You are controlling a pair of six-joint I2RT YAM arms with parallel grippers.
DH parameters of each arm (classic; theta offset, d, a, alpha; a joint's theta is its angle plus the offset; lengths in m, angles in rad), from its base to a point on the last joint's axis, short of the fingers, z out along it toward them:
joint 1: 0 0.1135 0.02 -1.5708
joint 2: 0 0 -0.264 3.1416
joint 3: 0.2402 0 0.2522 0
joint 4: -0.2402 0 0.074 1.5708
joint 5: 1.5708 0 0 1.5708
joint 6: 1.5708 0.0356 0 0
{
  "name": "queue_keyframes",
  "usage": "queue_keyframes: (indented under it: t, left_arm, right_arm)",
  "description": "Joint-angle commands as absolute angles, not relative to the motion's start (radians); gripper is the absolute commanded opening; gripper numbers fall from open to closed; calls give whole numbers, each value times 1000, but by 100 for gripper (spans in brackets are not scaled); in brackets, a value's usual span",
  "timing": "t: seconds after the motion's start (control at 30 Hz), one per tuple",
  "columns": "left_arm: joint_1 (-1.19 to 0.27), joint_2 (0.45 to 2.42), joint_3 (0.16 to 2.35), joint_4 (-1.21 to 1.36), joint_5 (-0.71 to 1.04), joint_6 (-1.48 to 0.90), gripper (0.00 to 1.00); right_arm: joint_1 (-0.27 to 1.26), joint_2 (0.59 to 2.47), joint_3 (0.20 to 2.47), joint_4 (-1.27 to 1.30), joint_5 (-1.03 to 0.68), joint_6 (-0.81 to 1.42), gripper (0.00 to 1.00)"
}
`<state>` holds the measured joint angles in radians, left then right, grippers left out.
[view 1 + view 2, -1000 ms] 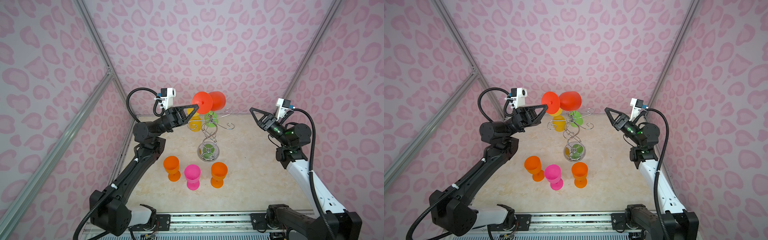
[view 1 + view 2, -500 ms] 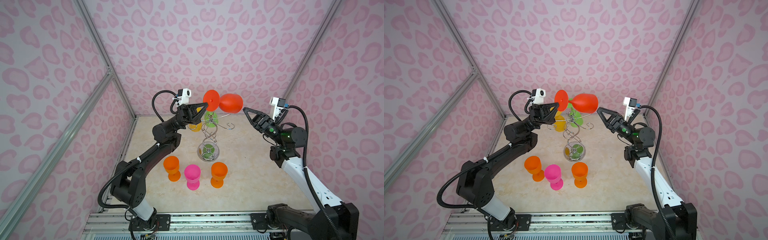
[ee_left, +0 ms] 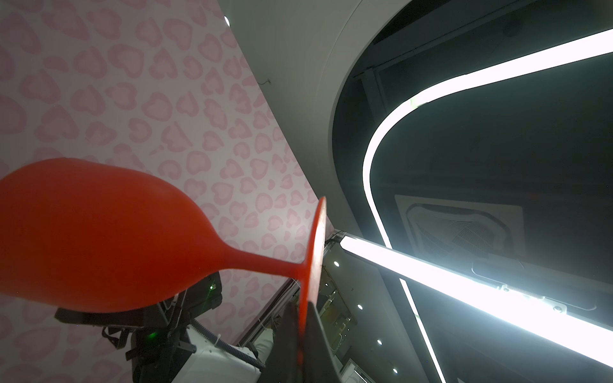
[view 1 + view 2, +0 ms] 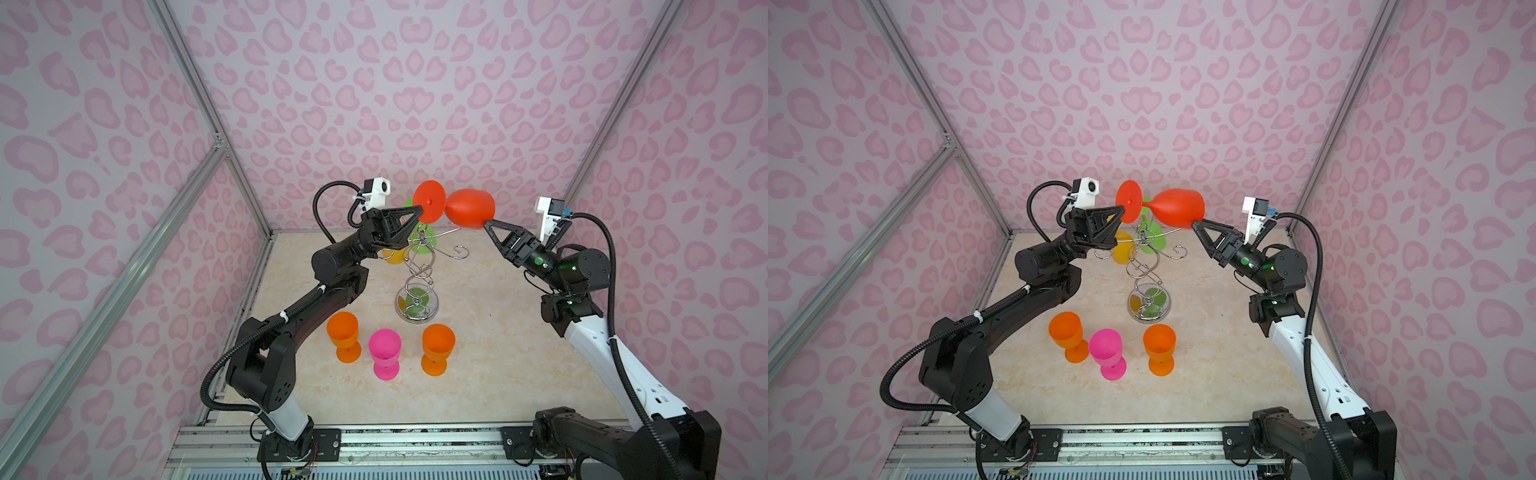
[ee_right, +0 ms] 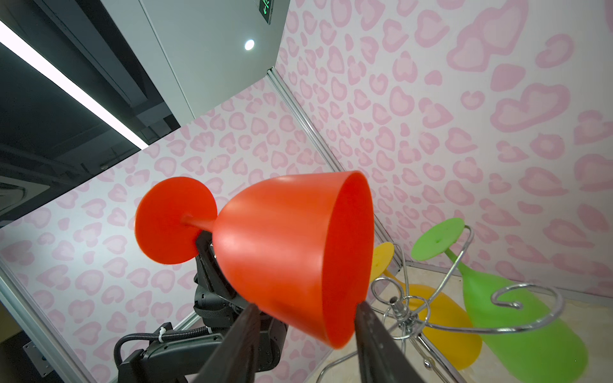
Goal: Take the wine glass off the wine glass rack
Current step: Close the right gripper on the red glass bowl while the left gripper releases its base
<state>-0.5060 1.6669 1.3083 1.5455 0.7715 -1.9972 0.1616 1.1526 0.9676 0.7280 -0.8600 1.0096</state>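
Left pincer: was clamped shut on the round foot of the red wine glass; in the left wrist view, gripped the foot edge-on between both fingers.
Right pincer: stood open, jaws spread to either side of the bowl close to its rim; fingertips lay right at the bowl wall in the right wrist view, contact not determinable.
Red wine glass: was off the rack and clear of its hooks, carried in the air on its side near the rack top; foot pointed toward the left arm, open mouth toward the right arm.
Rack: stood upright on the table between the two arms, round base flat on the surface.
Green glass: hung upside down by its foot from a hook.
Yellow glass: hung upside down just beside the green glass, on the left arm's side.
Left orange glass: stood upright in front of the rack base.
Pink glass: stood upright between the two orange ones, nearest the front edge.
Right orange glass: stood upright, near the pink glass, apart from the rack base.
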Motion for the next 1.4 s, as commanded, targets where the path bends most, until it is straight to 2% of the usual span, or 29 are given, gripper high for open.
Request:
queue_keyframes:
  t: [0.0,0.3,0.8,1.13,1.37]
  left_arm:
    - [-506,1671,1313,1595,770,-1994,2]
    - [-515,1678,1319,1595,764,-2011,2]
    - [-527,1743,1388,1595,732,-2073,2]
    - [-536,1800,1427,1595,715,-2126,3]
    - [-542,1806,1421,1595,713,-2138,8]
  right_arm:
    - [155,1129,978,653,-840,930,48]
    - [146,1159,1008,678,-855,938,49]
    - [152,1183,980,954,-930,1074,45]
    - [153,1180,959,1025,-952,1092,30]
    - [152,1212,942,1208,-950,1196,20]
